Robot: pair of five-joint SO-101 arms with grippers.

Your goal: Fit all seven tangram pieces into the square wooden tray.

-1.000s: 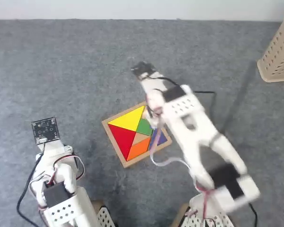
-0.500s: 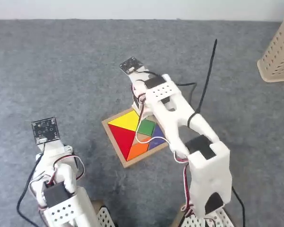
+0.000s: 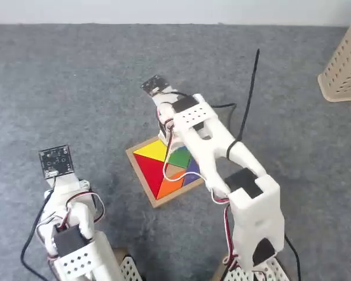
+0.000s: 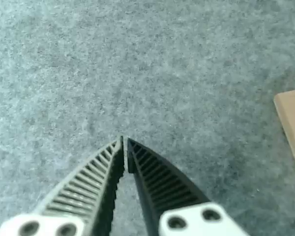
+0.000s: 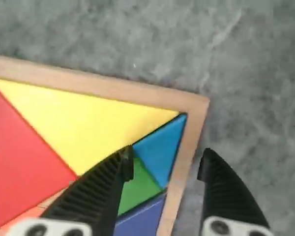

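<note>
While six coloured tangram pieces [image 3: 152, 151] are showing in one square wooden tray [image 3: 139, 177], right jaws are hanging released astride its rim; left jaws, clenched, are hovering over grey table [image 3: 76, 88] nearby.

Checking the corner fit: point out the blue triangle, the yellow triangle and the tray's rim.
blue triangle [image 5: 161, 149], right wrist view, its centre.
yellow triangle [image 5: 82, 122], right wrist view, its centre.
wooden tray [image 5: 190, 137], right wrist view, rim by blue triangle.

Found right arm [image 3: 207, 140] stretched over wooden tray [image 3: 142, 177] of coloured pieces [image 3: 154, 170] on grey carpet [image 3: 76, 82]; left arm [image 3: 67, 216] folded well apart.
</note>
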